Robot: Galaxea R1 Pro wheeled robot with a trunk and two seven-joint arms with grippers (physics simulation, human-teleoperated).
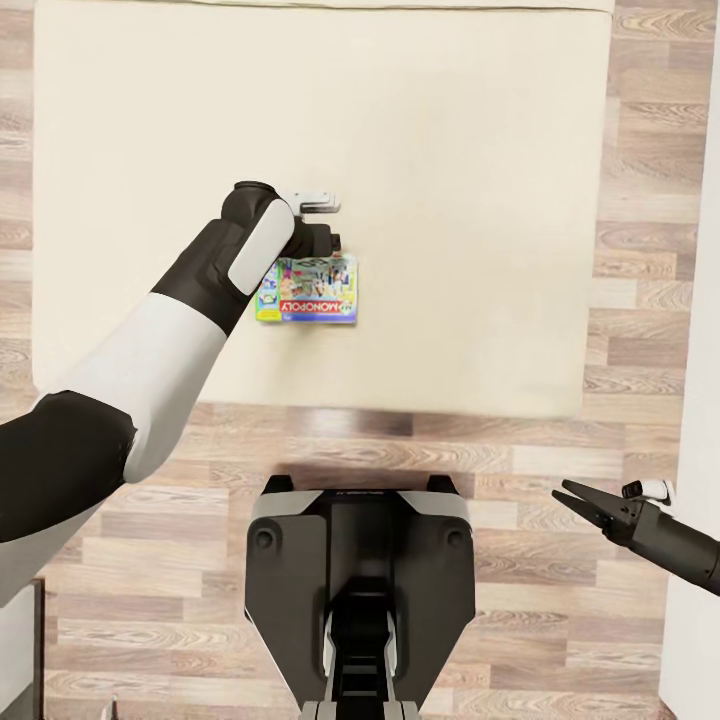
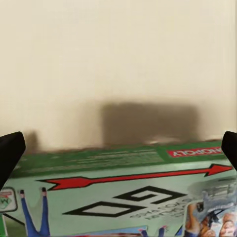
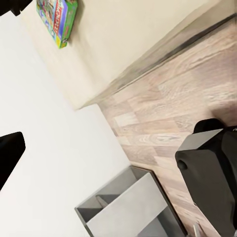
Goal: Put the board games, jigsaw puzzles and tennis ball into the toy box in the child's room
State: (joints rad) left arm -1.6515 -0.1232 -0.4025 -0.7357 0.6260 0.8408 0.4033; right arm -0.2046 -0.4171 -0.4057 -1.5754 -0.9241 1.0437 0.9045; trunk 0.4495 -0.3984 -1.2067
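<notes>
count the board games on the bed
1: the Monopoly game lies flat on the bed, just under the left tool. The bed's far edge is cropped, so another may be hidden.

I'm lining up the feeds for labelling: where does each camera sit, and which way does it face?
Head view: up on the robot, looking down on the bed, both arms and its base.
Left wrist view: by the left gripper, close above the board game; open jaws at both edges.
Right wrist view: by the right gripper, facing floor and base.
All share the board game.
</notes>
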